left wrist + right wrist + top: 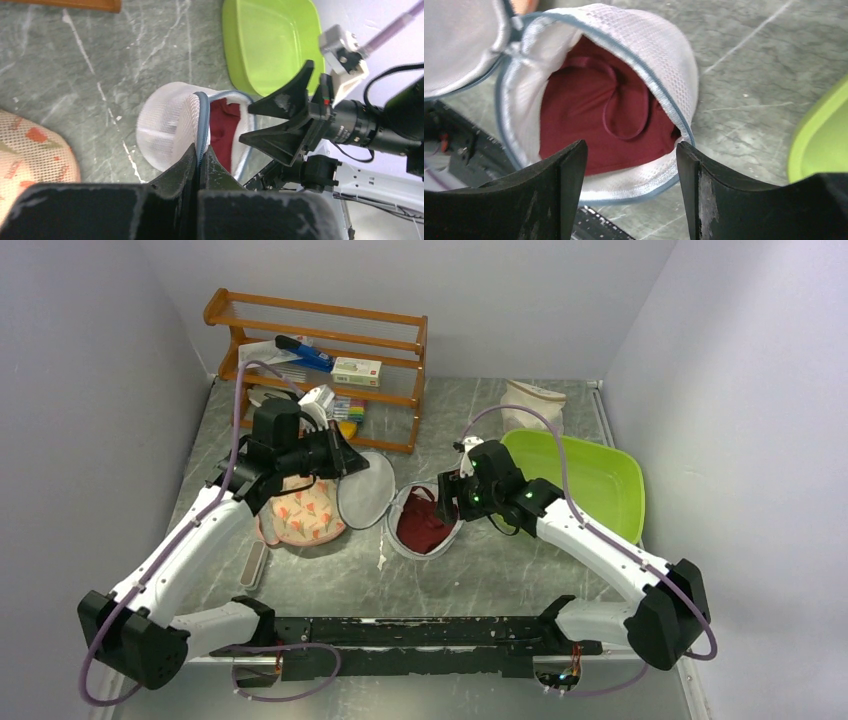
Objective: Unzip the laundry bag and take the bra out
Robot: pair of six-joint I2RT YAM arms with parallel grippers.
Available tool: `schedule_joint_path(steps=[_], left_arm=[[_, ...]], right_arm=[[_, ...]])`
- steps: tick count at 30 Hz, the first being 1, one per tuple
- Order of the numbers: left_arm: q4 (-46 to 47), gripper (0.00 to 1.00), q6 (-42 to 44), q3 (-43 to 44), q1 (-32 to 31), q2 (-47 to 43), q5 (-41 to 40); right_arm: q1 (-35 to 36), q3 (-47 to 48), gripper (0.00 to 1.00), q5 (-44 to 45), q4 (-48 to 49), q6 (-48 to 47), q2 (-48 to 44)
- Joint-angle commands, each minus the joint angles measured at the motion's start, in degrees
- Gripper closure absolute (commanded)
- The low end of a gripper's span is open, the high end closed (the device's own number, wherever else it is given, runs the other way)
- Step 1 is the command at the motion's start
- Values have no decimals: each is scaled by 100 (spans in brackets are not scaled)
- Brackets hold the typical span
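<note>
The round white mesh laundry bag (659, 55) lies unzipped, one half cradling the limp dark-red fabric bra (584, 125); soft and light, it should bunch easily, so pinch the thin strap loop (605, 115) or a central fold; the left gripper (201, 150) clamps the lid's zipper rim (202, 117); the right gripper (630, 147) hangs wide at the mouth.

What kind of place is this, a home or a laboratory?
Probably a laboratory test cell: two robot arms bolted to a walled-in table, with staged props like the wooden rack and green tray.
</note>
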Motion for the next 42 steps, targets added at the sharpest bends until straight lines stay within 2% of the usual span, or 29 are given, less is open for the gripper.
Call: schedule_joint_path(steps=[1,4,8,10,11,12,13,18,25,30,33,38,42], left_arm=[[82,86,256,-162,685,276,968],[-82,73,654,-178,1042,494,1030],[-969,41,1393,168,1085,479,-534],[-969,31,1735,116,1085,204,-868],[-873,20,1769,10,1085,30,-919],[-759,3,1771,-84,1085,-213,-961],[-665,0,1759,-186,1085,-378,-990],[-33,1,1750,-813,1085,-1084,-927],[208,4,2552,-726,1085,-941,-636],[522,6,2849,-1015,1085,-1051,-816],[864,8,2831,-1553,1085,-1342,-746],[1102,7,2808,-1950,1078,-1894,-657],[1286,9,2868,-2064,1076,-1972,-503]], right_arm=[[16,47,34,1008,-103,61,186],[11,196,34,1378,-326,-40,364],[19,518,35,1733,-725,-126,481],[27,624,34,1553,-725,-191,371],[32,628,34,1437,-710,-213,306],[43,630,34,1339,-690,-219,261],[52,633,33,1233,-679,-228,207],[210,760,30,1027,-706,-213,177],[894,1167,31,1148,-675,-89,406],[1277,1277,39,1274,-687,-68,904],[1358,1455,46,1434,-898,-97,1300],[1518,1677,46,1987,-1143,-377,1710],[1662,1931,47,2496,-1465,-529,2210]])
